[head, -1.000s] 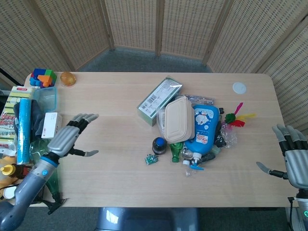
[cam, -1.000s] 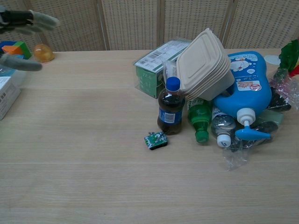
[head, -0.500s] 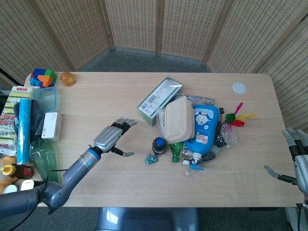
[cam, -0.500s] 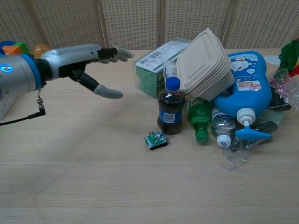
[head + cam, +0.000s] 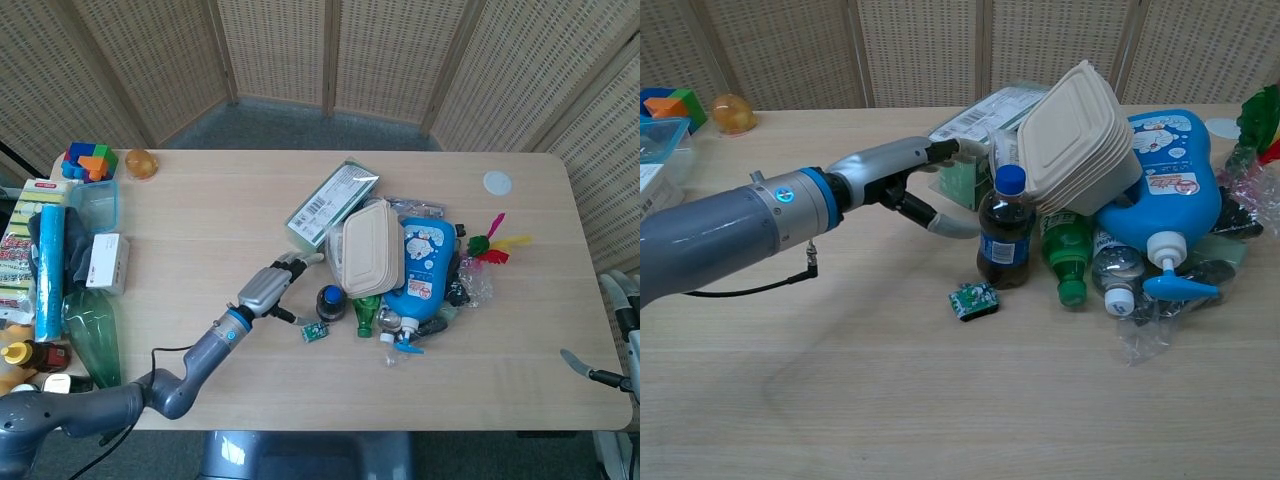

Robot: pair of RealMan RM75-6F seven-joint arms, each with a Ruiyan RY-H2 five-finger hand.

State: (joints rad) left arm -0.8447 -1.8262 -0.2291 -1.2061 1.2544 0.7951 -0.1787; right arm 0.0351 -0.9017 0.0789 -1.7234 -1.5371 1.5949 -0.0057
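Left hand (image 5: 902, 172) has reached right, open fingers (image 5: 958, 228) beside cola bottle (image 5: 1005, 230).

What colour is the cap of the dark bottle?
Blue; the cap shows best in the chest view.

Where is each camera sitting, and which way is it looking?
Head view: high up, looking almost straight down on the table; shows the left hand and arm, and the right hand at the edge.
Chest view: low at the table's near edge, looking across it; shows only the left hand.
Both show the cola bottle and the pile.
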